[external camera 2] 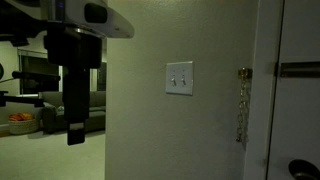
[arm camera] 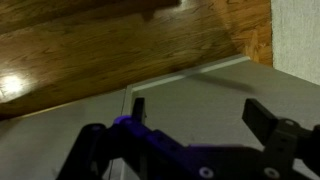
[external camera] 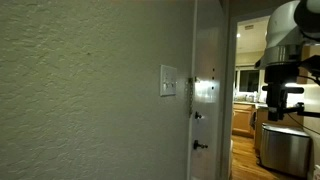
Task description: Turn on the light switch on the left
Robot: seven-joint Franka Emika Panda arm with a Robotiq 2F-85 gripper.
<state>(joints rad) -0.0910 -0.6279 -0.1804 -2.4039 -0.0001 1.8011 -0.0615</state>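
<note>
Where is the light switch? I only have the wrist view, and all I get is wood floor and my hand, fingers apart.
Observer: The light switch is a white plate on the textured wall, and your camera points down, away from it.
Operator: Is my hand anywhere near it?
Observer: No. In an exterior view the hand hangs off to the side of the plate, clear of the wall, with its tips lower in the picture than the plate.
Operator: Is there anything next to the switch I should keep off?
Observer: Yes. In an exterior view a shiny panel with small dark knobs stands right beside the plate, on the doorway side.
</note>
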